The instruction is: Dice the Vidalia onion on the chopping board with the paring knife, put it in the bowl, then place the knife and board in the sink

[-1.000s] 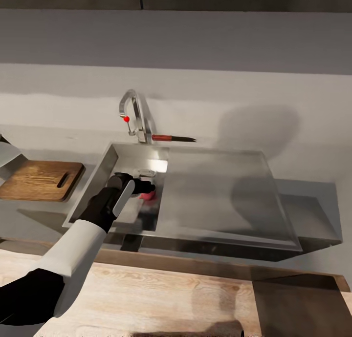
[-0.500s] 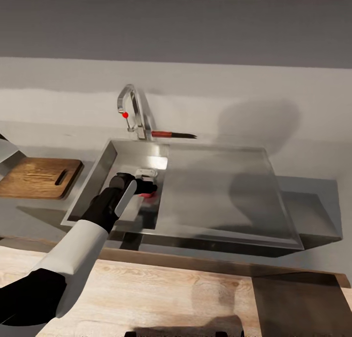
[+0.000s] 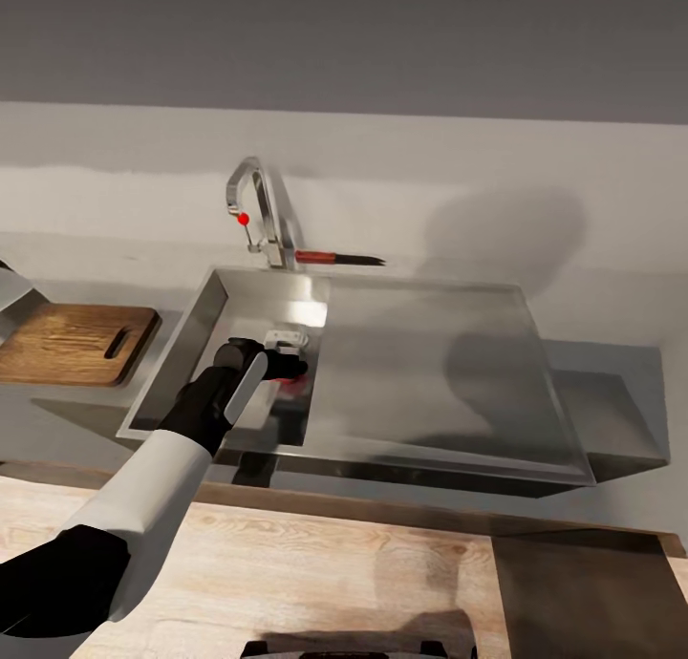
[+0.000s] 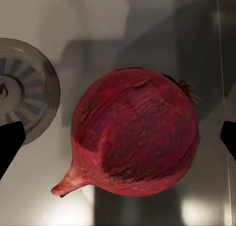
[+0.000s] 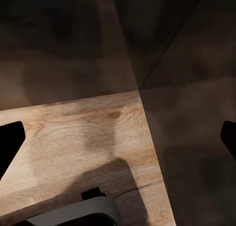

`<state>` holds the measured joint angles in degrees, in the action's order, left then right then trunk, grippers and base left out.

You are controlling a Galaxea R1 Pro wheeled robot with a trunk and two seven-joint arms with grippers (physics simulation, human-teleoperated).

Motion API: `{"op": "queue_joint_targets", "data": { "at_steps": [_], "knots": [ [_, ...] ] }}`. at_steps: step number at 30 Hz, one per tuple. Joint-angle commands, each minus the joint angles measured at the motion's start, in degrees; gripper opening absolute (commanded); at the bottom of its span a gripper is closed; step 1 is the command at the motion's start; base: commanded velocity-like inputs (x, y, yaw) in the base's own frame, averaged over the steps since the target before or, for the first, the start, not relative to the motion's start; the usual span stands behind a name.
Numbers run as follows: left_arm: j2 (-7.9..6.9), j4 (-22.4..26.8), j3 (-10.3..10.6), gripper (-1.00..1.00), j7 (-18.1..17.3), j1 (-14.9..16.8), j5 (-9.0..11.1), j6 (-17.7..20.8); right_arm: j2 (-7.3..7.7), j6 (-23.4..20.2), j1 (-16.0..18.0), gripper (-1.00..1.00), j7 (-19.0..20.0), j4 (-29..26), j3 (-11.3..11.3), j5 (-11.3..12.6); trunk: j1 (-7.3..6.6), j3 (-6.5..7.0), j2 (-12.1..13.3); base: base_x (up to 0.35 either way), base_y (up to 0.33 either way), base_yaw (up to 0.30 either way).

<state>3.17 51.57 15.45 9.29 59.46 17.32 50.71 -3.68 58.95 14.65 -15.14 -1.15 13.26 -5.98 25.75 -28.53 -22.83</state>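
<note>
Now | head camera is being tilted, scene otherwise unchanged | left gripper (image 4: 118,137) is being held apart astride the Vidalia onion (image 4: 135,132) on the sink (image 3: 182,339) floor | grasp is being prepared, not yet closed

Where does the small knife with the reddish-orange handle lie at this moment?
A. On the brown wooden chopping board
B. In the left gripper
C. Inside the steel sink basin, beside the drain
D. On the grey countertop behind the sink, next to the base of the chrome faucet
D. In the head view the small knife with the reddish-orange handle lies flat on the grey countertop behind the steel sink, just beside the base of the chrome faucet.
</note>
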Motion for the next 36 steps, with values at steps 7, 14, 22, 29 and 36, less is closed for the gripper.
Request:
{"op": "queue_joint_targets", "data": {
  "at_steps": [7,14,22,29,36],
  "knots": [
    [-0.09,-0.25,0.1,1.0,0.55,0.04,0.61,0.18,-0.01,0.11,0.02,1.0,-0.33,0.01,0.36,-0.61,0.03,-0.1,-0.09,0.0,0.0,0.0],
    [-0.09,-0.33,0.1,1.0,0.55,0.04,0.61,0.18,-0.01,0.1,0.02,1.0,-0.33,0.01,0.35,-0.61,0.03,-0.24,-0.09,0.0,0.0,0.0],
    [-0.09,-0.33,0.1,1.0,0.55,0.04,0.61,0.18,-0.01,0.11,0.02,1.0,-0.33,0.01,0.36,-0.61,0.03,-0.27,-0.09,0.0,0.0,0.0],
    [-0.06,-0.33,0.1,1.0,0.55,0.04,0.61,0.18,-0.01,0.12,0.02,1.0,-0.33,0.01,0.36,-0.61,0.03,-0.27,-0.09,0.0,0.0,0.0],
    [-0.09,-0.32,0.1,1.0,0.55,-0.03,0.61,0.14,-0.01,0.12,0.02,1.0,-0.33,0.01,0.36,-0.61,0.03,-0.27,-0.09,0.0,0.0,0.0]
  ]
}}
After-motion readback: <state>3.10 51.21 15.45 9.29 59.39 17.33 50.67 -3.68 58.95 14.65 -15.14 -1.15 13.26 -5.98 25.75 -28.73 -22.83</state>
